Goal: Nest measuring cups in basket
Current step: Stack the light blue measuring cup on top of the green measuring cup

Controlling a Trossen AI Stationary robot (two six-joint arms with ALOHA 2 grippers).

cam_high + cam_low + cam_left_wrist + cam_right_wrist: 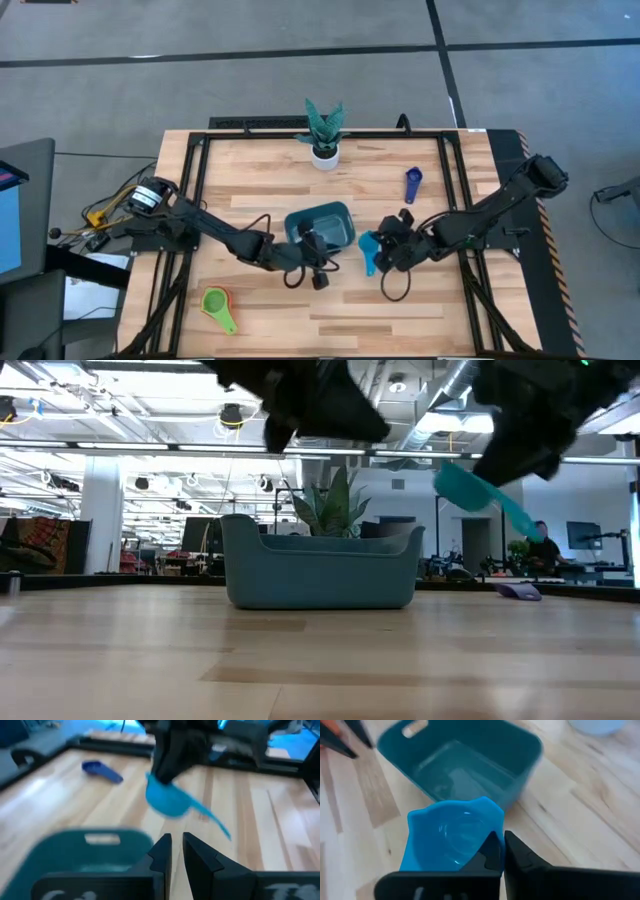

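The teal basket (335, 215) (320, 575) stands on its base mid-table. My right gripper (383, 248) (500, 845) is just right of it, shut on the light blue measuring cup (368, 246) (470, 488) (167, 800), held in the air. My left gripper (322, 252) (175, 845) hovers at the basket's near right corner, shut and holding nothing. A dark blue cup (413, 183) (102, 771) lies on the table toward the far right. A green cup (218, 305) lies near the near left corner. A red-orange cup peeks out from under it. My right gripper pinches the light blue cup by the rim of its bowl (487, 827), fingers coming from the table's right. The cup is lifted clear of the table and tilted. Its handle (515, 515) (215, 822) slants downward, free of the fingers.
A white pot with a green plant (323, 140) stands at the table's far edge behind the basket. Bare wood lies between the basket and the near edge. A black frame (190, 190) runs along the table's sides.
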